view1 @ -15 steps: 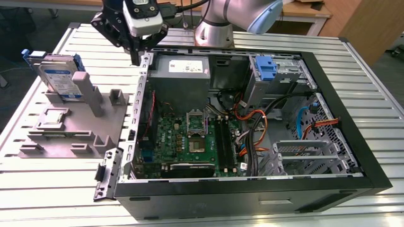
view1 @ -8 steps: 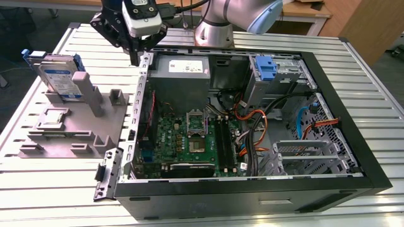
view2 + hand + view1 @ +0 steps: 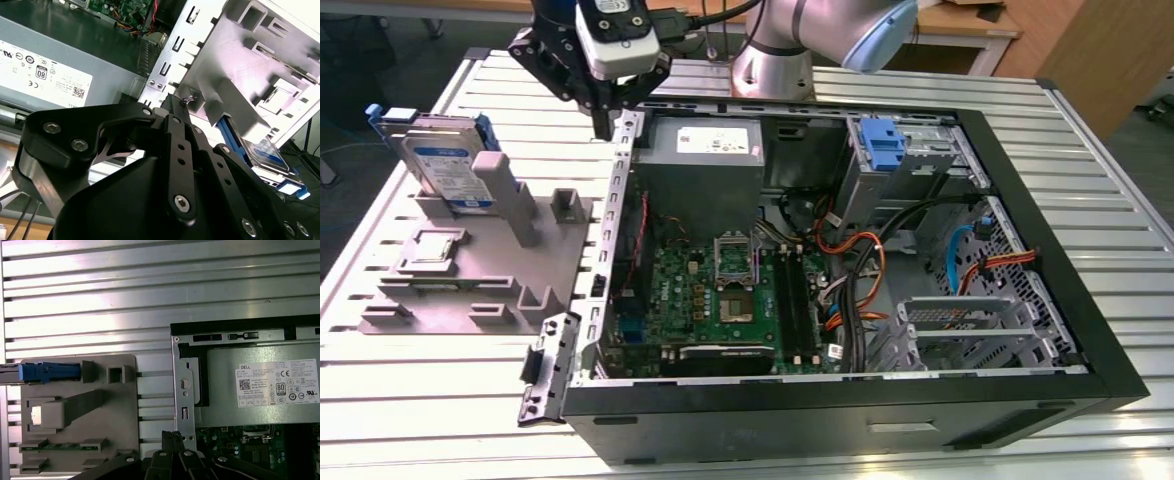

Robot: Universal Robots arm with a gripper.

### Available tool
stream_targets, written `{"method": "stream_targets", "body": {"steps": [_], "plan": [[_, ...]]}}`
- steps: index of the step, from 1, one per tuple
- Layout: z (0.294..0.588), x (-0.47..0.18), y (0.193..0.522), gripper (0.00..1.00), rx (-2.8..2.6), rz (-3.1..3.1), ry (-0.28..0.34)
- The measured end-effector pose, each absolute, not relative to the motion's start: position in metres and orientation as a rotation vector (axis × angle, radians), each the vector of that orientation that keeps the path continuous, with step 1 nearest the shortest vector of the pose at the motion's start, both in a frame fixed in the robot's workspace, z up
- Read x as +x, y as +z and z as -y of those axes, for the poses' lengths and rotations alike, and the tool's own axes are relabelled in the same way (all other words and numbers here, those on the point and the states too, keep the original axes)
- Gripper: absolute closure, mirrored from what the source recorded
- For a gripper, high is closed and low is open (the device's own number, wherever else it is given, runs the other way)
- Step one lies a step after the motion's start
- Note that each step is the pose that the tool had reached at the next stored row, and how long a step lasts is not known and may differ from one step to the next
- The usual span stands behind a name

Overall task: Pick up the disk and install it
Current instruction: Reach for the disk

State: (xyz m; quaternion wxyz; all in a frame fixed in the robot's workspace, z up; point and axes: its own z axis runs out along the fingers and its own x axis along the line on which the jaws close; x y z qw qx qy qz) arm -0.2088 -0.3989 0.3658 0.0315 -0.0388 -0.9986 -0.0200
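While my gripper [image 3: 604, 128] hangs over a corner of the open computer case [image 3: 1107, 380], its fingers are clenched together on nothing, the tips just above the case's metal edge and close to the power supply [image 3: 703, 146]. The disk [image 3: 444, 163] is well apart from me, toward the exterior view's left, leaning on edge in the grey holder [image 3: 467, 300] on the ribbed table [image 3: 440, 400]. In the first wrist view its blue rail [image 3: 50, 372] sits at the holder's corner farthest from my fingertips [image 3: 167, 440].
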Motion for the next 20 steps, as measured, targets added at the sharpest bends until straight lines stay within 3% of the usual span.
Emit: {"method": "stream_targets", "body": {"steps": [20], "plan": [[0.3989,-0.2149,0.3637,0.9,-0.119,3.071,-0.061]]}}
